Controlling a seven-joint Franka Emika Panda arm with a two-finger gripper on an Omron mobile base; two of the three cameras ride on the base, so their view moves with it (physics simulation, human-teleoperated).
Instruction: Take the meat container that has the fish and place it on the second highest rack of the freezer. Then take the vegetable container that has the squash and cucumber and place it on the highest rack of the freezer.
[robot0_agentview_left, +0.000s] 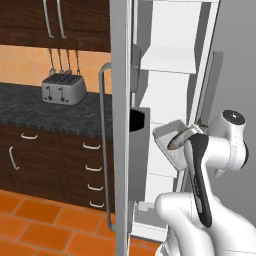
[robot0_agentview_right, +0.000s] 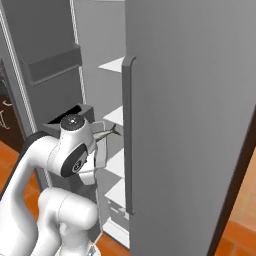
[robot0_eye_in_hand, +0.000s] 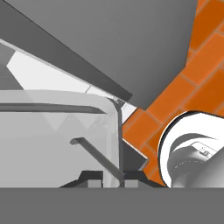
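Left base view: my arm rises from the lower right toward the open freezer (robot0_agentview_left: 170, 100); a clear container (robot0_agentview_left: 172, 145) with a fish (robot0_agentview_left: 178, 141) lying in it sits tilted in the air at the front of the compartment, just ahead of the white racks (robot0_agentview_left: 167, 60); a toaster (robot0_agentview_left: 63, 90) stands on the dark counter (robot0_agentview_left: 30, 112) well apart to the left, outside my path.

Right base view: the container (robot0_agentview_right: 102, 145) shows just beyond my wrist, fish (robot0_agentview_right: 106, 134) pointing inward toward the racks (robot0_agentview_right: 114, 65); the grey door (robot0_agentview_right: 190, 100) stands near on the right, its handle (robot0_agentview_right: 127, 135) close to my route.

Hand view: my gripper (robot0_eye_in_hand: 109, 178) is pressed together on the thin clear wall of the container (robot0_eye_in_hand: 57, 131), fingertips (robot0_eye_in_hand: 89, 177) on either side of the rim; orange floor (robot0_eye_in_hand: 192, 83) shows beyond.

Judgement: the step in hand is carrying the container to the second highest rack; it is not yet set down. To do it well I should level the container so the fish does not slide out, lift until its base clears the rack's front edge, keep off the door handle, push it well inward, and release only once the base rests flat.
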